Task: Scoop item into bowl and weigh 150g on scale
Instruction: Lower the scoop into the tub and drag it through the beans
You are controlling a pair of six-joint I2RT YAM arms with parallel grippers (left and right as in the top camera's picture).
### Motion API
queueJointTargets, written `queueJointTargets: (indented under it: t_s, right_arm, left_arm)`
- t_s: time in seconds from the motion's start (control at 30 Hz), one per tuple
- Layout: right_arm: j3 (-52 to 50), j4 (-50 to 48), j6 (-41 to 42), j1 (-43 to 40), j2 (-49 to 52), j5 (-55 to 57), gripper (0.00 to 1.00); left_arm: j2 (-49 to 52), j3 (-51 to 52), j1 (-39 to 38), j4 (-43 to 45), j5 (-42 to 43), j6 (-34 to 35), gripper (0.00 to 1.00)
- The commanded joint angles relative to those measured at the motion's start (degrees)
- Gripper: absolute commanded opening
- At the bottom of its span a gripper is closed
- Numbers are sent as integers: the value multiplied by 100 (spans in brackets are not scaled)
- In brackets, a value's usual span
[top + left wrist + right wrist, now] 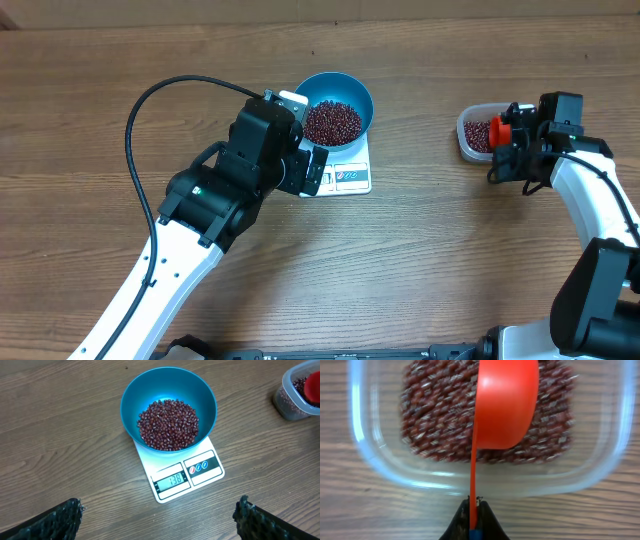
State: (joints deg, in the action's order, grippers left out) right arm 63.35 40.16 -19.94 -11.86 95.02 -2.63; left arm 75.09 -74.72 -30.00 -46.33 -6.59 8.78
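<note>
Heap of beans sits in bowl on scale. The display looks like 138, so it's short of target and needs a small top-up. Right gripper is clamped on the scoop handle over the tub. Left gripper has fingers wide apart, empty, near scale.

Left of the small flat white rectangular kitchen scale, the left arm is a long white tube ending in blocky black joint housings, with a thin black cable arcing out of it. Its fingers are black, with a rough pebbled surface. Well right of the scale, the right arm has a curved white link between glossy black housings
</note>
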Motion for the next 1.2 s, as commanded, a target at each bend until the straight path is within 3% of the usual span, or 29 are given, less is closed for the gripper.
queueJointTargets:
  t_s: [0.0, 0.7, 1.17]
  right_arm:
    - [-35, -157, 2, 26, 52, 688, 4]
    - [-35, 240, 0, 286, 378, -647, 4]
    - [-35, 254, 7, 284, 378, -647, 4]
  left_arm:
    - [-81, -116, 9, 4, 48, -105, 100]
    - [-81, -116, 9, 4, 48, -105, 100]
    - [-81, -116, 9, 4, 48, -105, 100]
